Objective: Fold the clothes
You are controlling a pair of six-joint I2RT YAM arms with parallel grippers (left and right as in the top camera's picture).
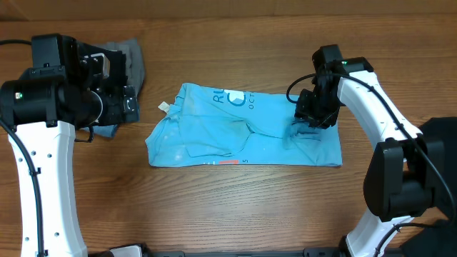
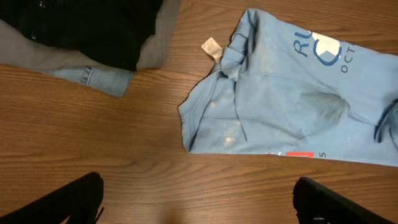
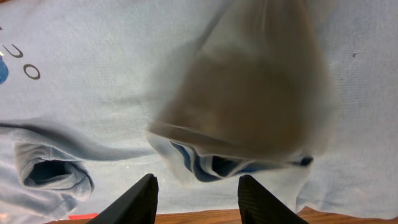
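Note:
The light blue shirt (image 1: 243, 132) lies partly folded on the wooden table (image 1: 235, 207), with its printed lettering on the far side. My right gripper (image 1: 312, 121) hovers over the shirt's right end. In the right wrist view its jaws (image 3: 198, 193) are partly open, and a blurred, lifted fold of the shirt sits between and just beyond the fingertips. My left gripper (image 1: 132, 107) is left of the shirt, above bare wood. Seen from the left wrist, it (image 2: 199, 202) is wide open and empty, and the shirt (image 2: 292, 99) is ahead to the right.
A pile of black, grey and denim garments (image 1: 125, 57) lies at the back left, partly under the left arm; the left wrist view shows the pile (image 2: 81, 31) too. A small white tag (image 2: 211, 46) sticks out at the shirt's collar.

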